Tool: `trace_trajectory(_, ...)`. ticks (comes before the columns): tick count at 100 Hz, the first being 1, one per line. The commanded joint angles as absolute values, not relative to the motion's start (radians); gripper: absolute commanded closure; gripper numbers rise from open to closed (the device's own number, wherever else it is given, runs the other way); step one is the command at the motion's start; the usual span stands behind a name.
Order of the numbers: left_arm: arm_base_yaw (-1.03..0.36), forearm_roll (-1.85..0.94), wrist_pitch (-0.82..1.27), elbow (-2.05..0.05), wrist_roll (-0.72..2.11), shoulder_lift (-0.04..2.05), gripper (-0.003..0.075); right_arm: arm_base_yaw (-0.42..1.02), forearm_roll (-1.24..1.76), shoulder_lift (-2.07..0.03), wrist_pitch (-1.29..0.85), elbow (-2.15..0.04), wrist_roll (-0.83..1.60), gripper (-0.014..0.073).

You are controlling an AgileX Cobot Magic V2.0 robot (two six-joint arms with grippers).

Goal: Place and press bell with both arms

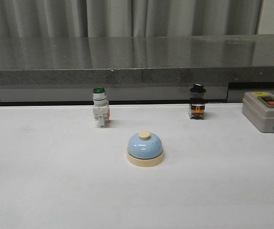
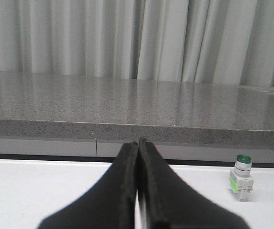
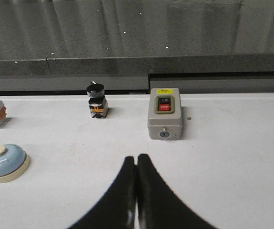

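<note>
The light-blue bell [image 1: 145, 148] with cream base and cream knob stands upright near the middle of the white table; it also shows in the right wrist view [image 3: 5, 162]. Neither arm shows in the front view. My left gripper [image 2: 138, 142] is shut and empty, held above the table's left part; the bell is out of its view. My right gripper [image 3: 136, 158] is shut and empty, over the table well to the right of the bell and apart from it.
A green-capped white switch [image 1: 100, 106] stands behind the bell to the left, a black-capped switch [image 1: 197, 101] behind to the right. A grey ON/OFF switch box [image 1: 265, 111] sits at the far right. A dark stone ledge [image 1: 137, 59] runs along the back.
</note>
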State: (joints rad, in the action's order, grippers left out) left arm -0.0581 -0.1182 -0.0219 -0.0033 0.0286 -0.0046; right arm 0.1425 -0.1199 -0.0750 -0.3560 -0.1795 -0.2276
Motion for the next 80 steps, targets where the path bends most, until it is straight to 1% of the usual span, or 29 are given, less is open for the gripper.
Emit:
trace_trajectory(1, -0.058, -0.128, -0.097, 0.053, 0.021, -0.036, 0.0741, 0.101, -0.096, -0.039, -0.264, -0.165, -0.221, 0.0658)
trace_trajectory(18, -0.058, -0.128, -0.097, 0.053, 0.021, -0.036, 0.0741, 0.043, -0.071, 0.032, -0.231, -0.089, -0.22, 0.0658)
trace_trajectory(40, -0.058, -0.128, -0.097, 0.053, 0.021, -0.036, 0.0741, 0.038, -0.071, 0.029, -0.079, 0.011, -0.21, 0.0658)
trace_trajectory(80, -0.058, -0.128, -0.097, 0.053, 0.021, -0.036, 0.0741, 0.038, -0.069, 0.029, -0.079, 0.009, -0.157, 0.0658)
